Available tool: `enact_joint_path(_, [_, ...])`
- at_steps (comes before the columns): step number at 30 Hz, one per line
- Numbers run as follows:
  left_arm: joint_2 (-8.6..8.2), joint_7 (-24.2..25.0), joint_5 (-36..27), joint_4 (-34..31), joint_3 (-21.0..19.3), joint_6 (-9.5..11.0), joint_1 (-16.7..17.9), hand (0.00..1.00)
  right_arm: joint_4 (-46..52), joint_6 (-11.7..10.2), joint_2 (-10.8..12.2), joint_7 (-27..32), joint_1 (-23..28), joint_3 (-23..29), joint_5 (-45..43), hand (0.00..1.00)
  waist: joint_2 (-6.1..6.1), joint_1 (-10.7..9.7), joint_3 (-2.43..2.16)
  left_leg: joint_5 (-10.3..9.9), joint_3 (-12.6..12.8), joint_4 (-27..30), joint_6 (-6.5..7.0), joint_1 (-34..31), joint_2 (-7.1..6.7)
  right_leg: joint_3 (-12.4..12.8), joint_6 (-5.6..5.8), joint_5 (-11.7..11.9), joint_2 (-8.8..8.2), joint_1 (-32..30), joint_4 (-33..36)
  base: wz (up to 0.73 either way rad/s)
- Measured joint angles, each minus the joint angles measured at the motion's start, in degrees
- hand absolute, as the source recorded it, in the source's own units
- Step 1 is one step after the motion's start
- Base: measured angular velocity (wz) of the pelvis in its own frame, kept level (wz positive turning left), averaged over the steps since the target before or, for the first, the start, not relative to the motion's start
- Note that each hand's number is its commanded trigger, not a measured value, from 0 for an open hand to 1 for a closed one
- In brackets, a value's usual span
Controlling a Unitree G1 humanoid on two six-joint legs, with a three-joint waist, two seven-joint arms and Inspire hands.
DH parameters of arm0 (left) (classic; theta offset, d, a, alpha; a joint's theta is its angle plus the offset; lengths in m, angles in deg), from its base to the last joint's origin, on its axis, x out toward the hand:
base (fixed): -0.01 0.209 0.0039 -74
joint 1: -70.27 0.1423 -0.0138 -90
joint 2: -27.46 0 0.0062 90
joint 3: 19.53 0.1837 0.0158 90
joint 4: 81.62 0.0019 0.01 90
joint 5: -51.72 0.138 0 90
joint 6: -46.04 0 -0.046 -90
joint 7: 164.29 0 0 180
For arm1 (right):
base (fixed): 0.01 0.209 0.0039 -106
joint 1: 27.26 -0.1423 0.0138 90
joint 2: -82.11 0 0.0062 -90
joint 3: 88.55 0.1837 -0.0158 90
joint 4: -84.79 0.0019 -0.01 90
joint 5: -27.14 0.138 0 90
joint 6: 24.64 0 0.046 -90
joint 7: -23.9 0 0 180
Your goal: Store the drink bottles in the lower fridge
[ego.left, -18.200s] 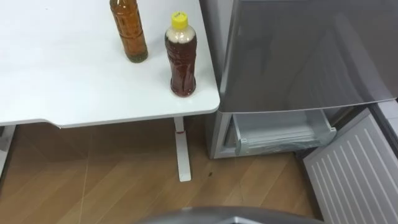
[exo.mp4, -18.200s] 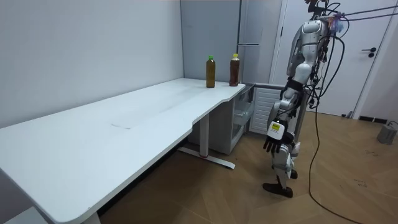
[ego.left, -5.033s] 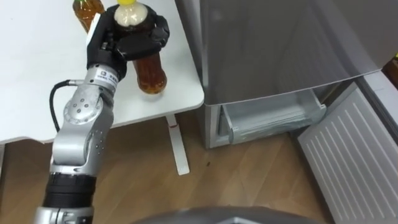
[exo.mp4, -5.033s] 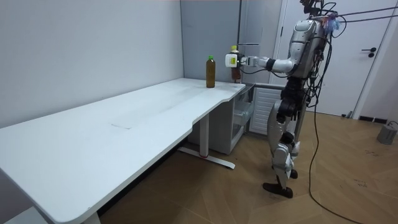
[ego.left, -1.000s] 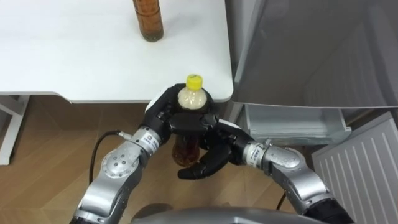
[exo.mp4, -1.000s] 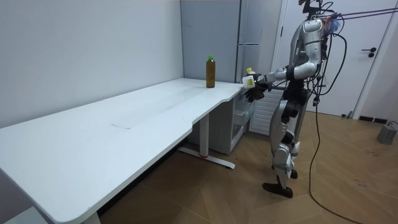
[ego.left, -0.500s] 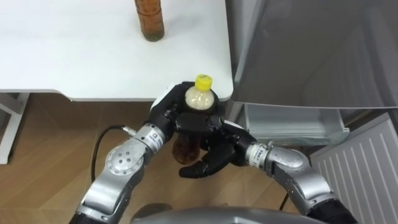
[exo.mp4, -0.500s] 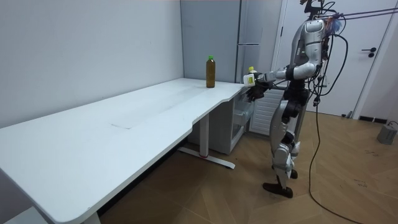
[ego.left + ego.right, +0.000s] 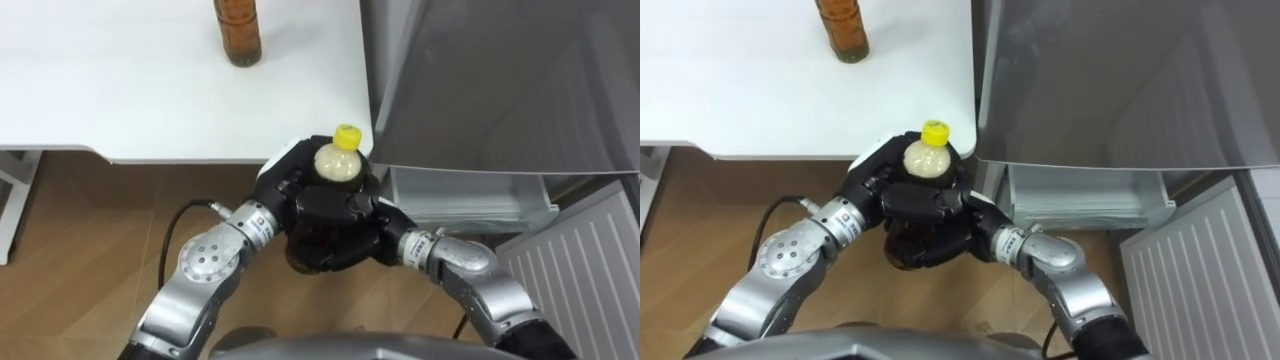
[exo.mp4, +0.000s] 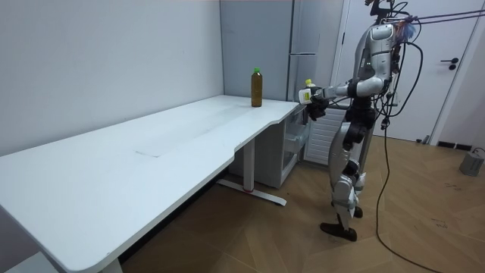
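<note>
A brown drink bottle with a yellow cap (image 9: 339, 160) hangs upright in the air, just off the white table's corner and in front of the fridge. My left hand (image 9: 287, 190) is curled round its upper part from the left. My right hand (image 9: 348, 240) wraps its fingers round the lower body from the right, hiding most of the bottle. A second brown bottle (image 9: 238, 30) stands on the table (image 9: 120, 100) at the far edge. In the room view I stand at the table's end facing the fridge, with the held bottle (image 10: 308, 90) at chest height.
The grey upper fridge door (image 9: 500, 80) is shut. Below it the lower compartment's white drawer (image 9: 470, 205) stands pulled out. The lower door (image 9: 590, 270) is swung open at the right. Wooden floor lies beneath my hands.
My right hand's fingers, straight under the bottle before, are closing round its lower body. The bottle has drifted slightly right, toward the fridge, with both hands.
</note>
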Motion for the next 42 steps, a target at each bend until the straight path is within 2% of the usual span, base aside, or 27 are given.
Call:
enact_joint_path(4, [-0.17, 0.56, -1.05, 0.0, 0.03, 0.0, -0.04, 0.91, 0.01, -0.01, 0.02, 0.0, 0.0, -0.1, -0.02, 1.0, -0.12, 0.03, 0.04, 0.0, 0.0, -0.01, 0.0, 0.02, 0.04, 0.02, -0.02, 0.06, 0.06, 0.01, 0.03, 0.0])
enact_joint_path(5, [-0.16, 0.56, -1.06, 0.0, 0.02, 0.0, -0.04, 0.86, 0.01, 0.0, 0.03, 0.0, 0.0, -0.13, -0.02, 1.0, -0.13, 0.02, 0.04, 0.0, 0.0, -0.01, 0.0, 0.02, 0.05, 0.02, -0.03, 0.07, 0.07, 0.01, 0.03, 0.0])
enact_joint_path(6, [-0.17, 0.57, -1.06, 0.0, 0.02, 0.0, -0.04, 0.76, 0.0, 0.0, 0.05, 0.0, 0.0, -0.16, -0.02, 1.0, -0.13, 0.02, 0.04, 0.0, 0.02, -0.01, 0.0, 0.02, 0.07, 0.02, -0.04, 0.09, 0.08, 0.0, 0.03, 0.0])
enact_joint_path(8, [-0.18, 0.59, -1.06, 0.0, 0.02, 0.0, -0.04, 0.63, 0.01, -0.01, 0.06, 0.0, 0.0, -0.19, -0.02, 1.0, -0.13, 0.03, 0.04, 0.0, 0.02, -0.01, 0.0, 0.02, 0.07, 0.03, -0.04, 0.11, 0.08, 0.0, 0.03, 0.0])
enact_joint_path(9, [-0.17, 0.6, -1.07, 0.0, 0.0, 0.0, -0.04, 0.59, 0.0, 0.0, 0.07, 0.0, 0.0, -0.22, -0.02, 1.0, -0.13, 0.03, 0.04, 0.0, 0.02, -0.01, 0.0, 0.02, 0.07, 0.04, -0.04, 0.11, 0.08, 0.0, 0.03, 0.0])
enact_joint_path(10, [-0.16, 0.64, -1.07, 0.0, -0.01, 0.0, -0.04, 0.0, -0.02, 0.0, 0.05, 0.0, 0.0, -0.2, -0.02, 1.0, -0.13, 0.01, 0.04, 0.0, 0.02, 0.0, 0.0, 0.03, 0.07, 0.05, -0.04, 0.11, 0.08, 0.01, 0.03, 0.0])
enact_joint_path(34, [0.07, 0.54, -1.12, 0.01, -0.66, 1.01, -0.23, 0.0, -0.48, 0.0, 0.03, -2.08, 0.68, -1.69, 2.37, 1.0, -0.22, -0.01, 0.14, 0.0, 0.02, 0.08, 0.0, 0.34, 0.06, -0.08, -0.04, 0.11, 0.08, 0.52, 0.0, 0.0])
enact_joint_path(42, [0.09, 0.11, -2.29, 0.01, -0.58, 1.31, -0.23, 0.0, -0.77, 0.0, -0.07, -2.08, 1.6, -1.58, 4.62, 1.0, 0.7, -0.12, -0.04, -0.01, -0.01, 0.11, -0.01, 0.34, 0.13, -0.77, -0.04, 0.12, 0.04, 0.9, 0.0, 0.0])
